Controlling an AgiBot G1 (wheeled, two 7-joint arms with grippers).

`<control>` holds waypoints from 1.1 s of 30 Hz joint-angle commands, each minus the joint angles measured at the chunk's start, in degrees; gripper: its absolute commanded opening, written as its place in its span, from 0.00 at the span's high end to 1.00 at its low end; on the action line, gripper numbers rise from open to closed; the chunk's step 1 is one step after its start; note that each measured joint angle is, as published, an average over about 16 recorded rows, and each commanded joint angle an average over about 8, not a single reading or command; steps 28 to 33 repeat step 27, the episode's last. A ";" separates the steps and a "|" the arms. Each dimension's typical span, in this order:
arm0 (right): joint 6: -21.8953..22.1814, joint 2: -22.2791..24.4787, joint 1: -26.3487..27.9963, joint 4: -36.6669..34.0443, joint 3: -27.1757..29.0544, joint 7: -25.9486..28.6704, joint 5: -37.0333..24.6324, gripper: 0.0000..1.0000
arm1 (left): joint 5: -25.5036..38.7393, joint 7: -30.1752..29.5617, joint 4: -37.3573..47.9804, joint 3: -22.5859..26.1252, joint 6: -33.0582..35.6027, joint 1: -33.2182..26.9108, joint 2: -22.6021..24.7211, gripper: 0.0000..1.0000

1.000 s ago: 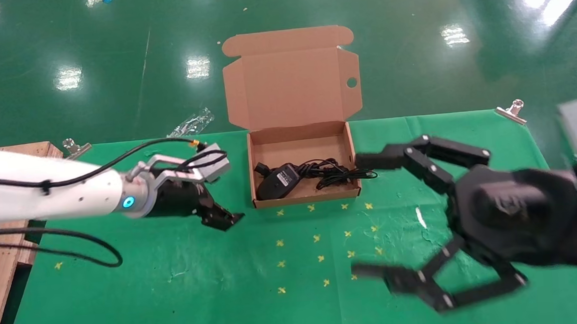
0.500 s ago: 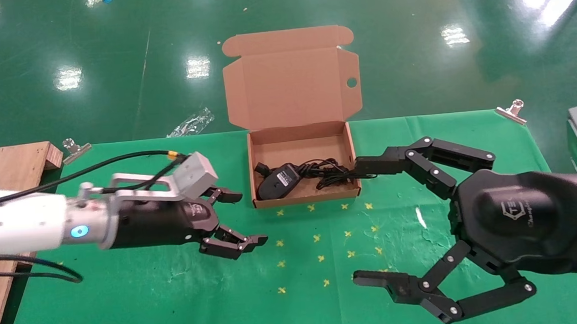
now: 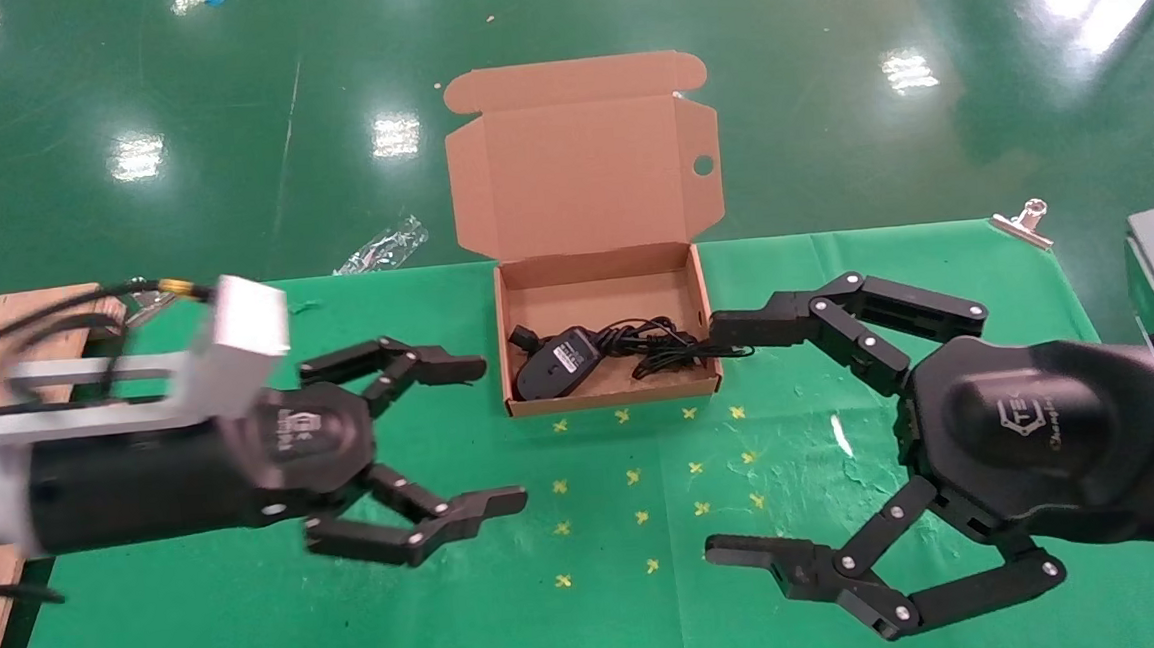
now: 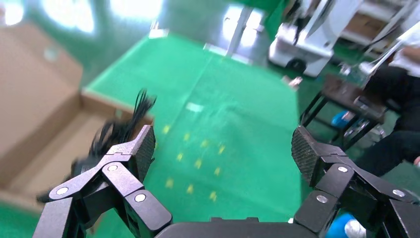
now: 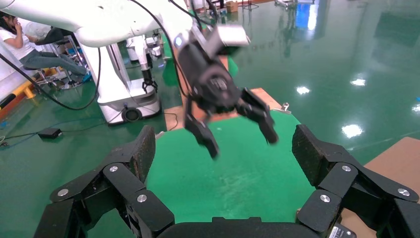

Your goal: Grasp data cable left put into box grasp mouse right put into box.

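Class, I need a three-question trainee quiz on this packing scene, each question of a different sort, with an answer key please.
1. True or false: the mouse lies inside the box.
2. Multiple choice: the left gripper is A) open, holding nothing B) shut on the mouse C) out of view.
3. Fill in: the right gripper is ____, to the robot's right of the box.

Key: 1 true; 2 A; 3 open.
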 commanded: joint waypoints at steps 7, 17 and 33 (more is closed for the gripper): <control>0.01 0.02 0.00 0.01 -0.03 -0.02 0.03 0.00 | -11.45 6.12 -3.18 -7.74 5.70 4.55 -4.38 0.00; 0.01 0.06 -0.04 0.03 -0.02 -0.03 0.09 0.00 | -16.33 8.00 -4.47 -10.87 8.01 6.39 -6.14 0.00; 0.03 0.03 -0.01 0.00 -0.03 -0.02 0.06 0.00 | -14.81 7.55 -4.08 -9.92 7.32 5.85 -5.63 0.00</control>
